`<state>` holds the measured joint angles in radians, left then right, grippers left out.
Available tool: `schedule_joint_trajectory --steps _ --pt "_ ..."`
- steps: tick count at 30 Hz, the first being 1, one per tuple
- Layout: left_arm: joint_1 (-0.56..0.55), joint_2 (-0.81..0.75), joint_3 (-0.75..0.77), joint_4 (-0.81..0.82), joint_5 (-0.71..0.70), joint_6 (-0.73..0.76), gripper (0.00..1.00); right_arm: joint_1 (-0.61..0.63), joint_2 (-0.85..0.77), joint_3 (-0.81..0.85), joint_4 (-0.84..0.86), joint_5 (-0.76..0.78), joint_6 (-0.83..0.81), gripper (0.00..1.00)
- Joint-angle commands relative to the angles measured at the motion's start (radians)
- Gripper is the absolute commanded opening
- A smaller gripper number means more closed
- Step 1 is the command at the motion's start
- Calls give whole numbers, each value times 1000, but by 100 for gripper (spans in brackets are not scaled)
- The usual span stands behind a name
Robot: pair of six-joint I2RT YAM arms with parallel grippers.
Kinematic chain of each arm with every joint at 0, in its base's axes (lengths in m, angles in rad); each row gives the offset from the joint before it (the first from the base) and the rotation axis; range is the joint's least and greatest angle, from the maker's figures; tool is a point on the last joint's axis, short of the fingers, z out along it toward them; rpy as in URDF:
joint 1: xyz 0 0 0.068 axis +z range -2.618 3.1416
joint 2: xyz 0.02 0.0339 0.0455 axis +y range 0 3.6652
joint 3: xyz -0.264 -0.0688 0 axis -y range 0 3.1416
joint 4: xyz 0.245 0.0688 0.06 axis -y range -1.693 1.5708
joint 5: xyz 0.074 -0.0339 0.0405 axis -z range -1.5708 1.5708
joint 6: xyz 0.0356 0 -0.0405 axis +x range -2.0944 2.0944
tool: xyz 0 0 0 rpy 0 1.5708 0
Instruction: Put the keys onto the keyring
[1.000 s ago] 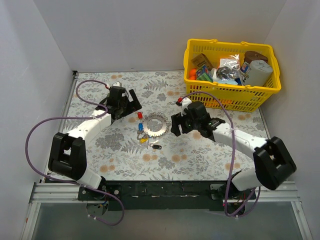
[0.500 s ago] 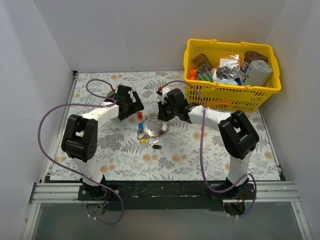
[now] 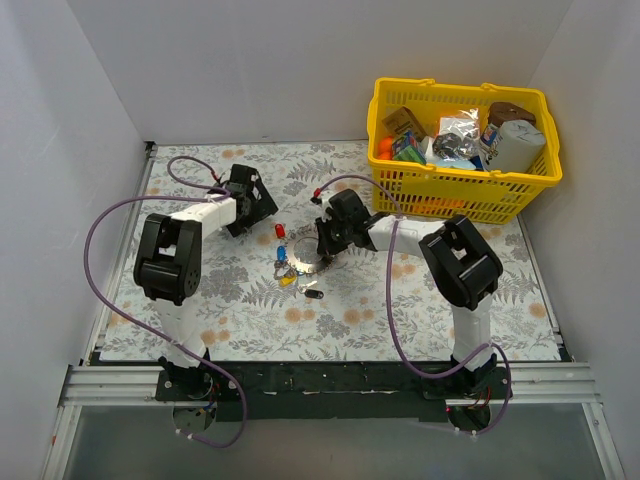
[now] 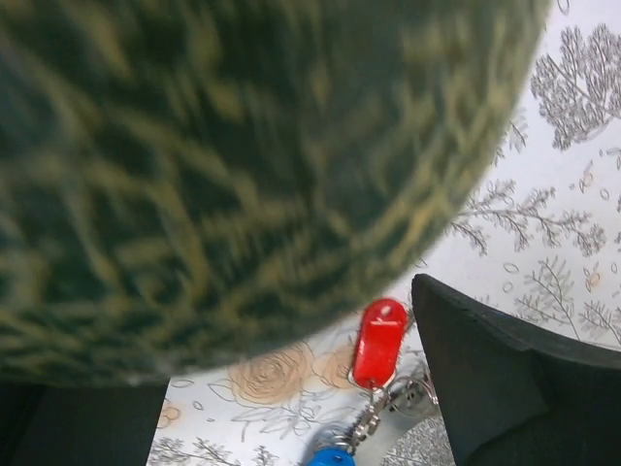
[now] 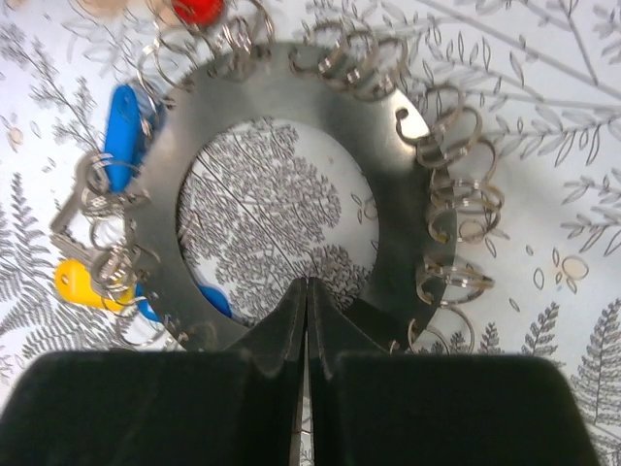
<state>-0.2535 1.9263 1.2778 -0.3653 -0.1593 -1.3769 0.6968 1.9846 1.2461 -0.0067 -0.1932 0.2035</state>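
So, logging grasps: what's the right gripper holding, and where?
Apparently nothing: the right gripper is shut, tips over the keyring, not around its band.

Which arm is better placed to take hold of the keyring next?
Right. The right fingers, shut, have their tips at the near inner edge of the keyring. The left fingers stand aside, beside the red key.

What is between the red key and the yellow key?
A blue key lies between the red key and the yellow key. The top view shows all three in a row.
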Motion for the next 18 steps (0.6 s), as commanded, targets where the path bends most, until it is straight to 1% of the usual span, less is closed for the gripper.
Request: schedule_joint_trajectory --steps 1,5,12,13,17,18 --pt "33 -26 -15 -32 -43 1 98 4 -62 -46 -22 -3 -6 4" --pt "34 -36 -20 -20 -33 15 98 4 -90 -77 -58 23 -7 3" --pt "34 -67 -43 15 41 59 98 4 -141 -120 -108 61 -10 2" --pt "33 -76 -49 38 75 68 98 4 -151 -122 -113 57 -12 3" --pt "30 -171 -119 107 151 87 98 4 -220 -120 -107 40 -16 6" --pt "30 -223 -132 121 158 91 98 4 -239 -117 -104 41 -12 7"
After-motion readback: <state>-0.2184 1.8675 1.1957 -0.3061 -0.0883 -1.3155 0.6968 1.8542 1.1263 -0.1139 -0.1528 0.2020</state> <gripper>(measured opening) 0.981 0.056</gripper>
